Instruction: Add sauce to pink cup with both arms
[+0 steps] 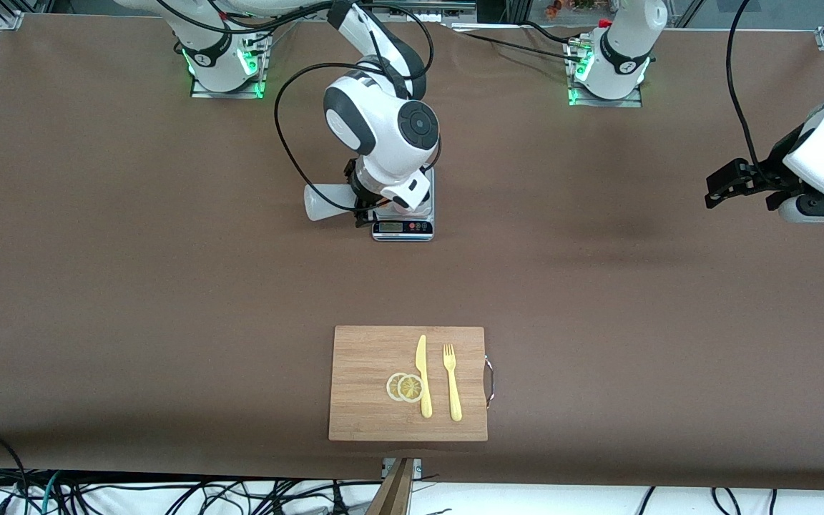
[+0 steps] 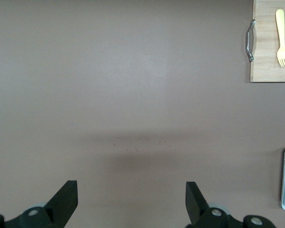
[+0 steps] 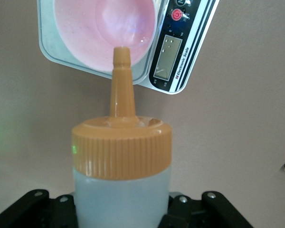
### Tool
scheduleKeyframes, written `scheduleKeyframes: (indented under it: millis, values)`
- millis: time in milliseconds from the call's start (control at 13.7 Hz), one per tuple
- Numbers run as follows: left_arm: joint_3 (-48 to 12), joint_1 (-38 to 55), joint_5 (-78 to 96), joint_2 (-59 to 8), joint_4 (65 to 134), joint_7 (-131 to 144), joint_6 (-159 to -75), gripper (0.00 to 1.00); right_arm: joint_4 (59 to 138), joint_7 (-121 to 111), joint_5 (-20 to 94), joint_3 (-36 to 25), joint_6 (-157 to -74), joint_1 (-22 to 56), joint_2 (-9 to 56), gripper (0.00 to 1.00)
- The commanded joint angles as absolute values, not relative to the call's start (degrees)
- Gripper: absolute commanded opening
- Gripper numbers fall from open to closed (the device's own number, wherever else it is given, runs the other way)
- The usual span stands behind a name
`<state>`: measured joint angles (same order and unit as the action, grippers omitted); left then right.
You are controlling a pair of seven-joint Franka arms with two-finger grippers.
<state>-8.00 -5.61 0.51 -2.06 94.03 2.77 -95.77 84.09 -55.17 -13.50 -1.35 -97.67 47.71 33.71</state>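
Note:
My right gripper point(image 1: 363, 207) is shut on the sauce bottle point(image 3: 121, 190), a whitish squeeze bottle with an orange cap. The bottle lies about level, its base point(image 1: 322, 202) pointing toward the right arm's end of the table. In the right wrist view its nozzle point(image 3: 121, 71) points into the pink cup point(image 3: 85, 33), which stands on the scale point(image 3: 173, 61). The arm's wrist hides the cup in the front view. My left gripper point(image 1: 723, 186) waits open over bare table at the left arm's end, nothing between its fingers point(image 2: 66, 202).
The scale point(image 1: 403, 227) sits mid-table, near the robots' bases. A wooden cutting board point(image 1: 369, 415) lies nearer the front camera, carrying a yellow knife point(image 1: 423, 375), a yellow fork point(image 1: 452, 383) and two lemon slices point(image 1: 405, 387). Brown table surface surrounds them.

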Motion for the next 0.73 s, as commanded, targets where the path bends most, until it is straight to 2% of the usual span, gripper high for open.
scheduleKeyframes:
  millis: [0, 656]
  values:
    - [-8.17, -6.06, 1.67, -2.81, 92.37, 1.32, -95.19, 1.0, 83.76, -53.88, -14.68, -1.93, -96.5, 49.04, 33.75, 0.0]
    - [-8.17, -6.06, 1.67, -2.81, 92.37, 1.32, -95.19, 1.0, 84.11, -59.23, -10.3, -1.85, -97.29, 46.5, 33.58, 0.0]
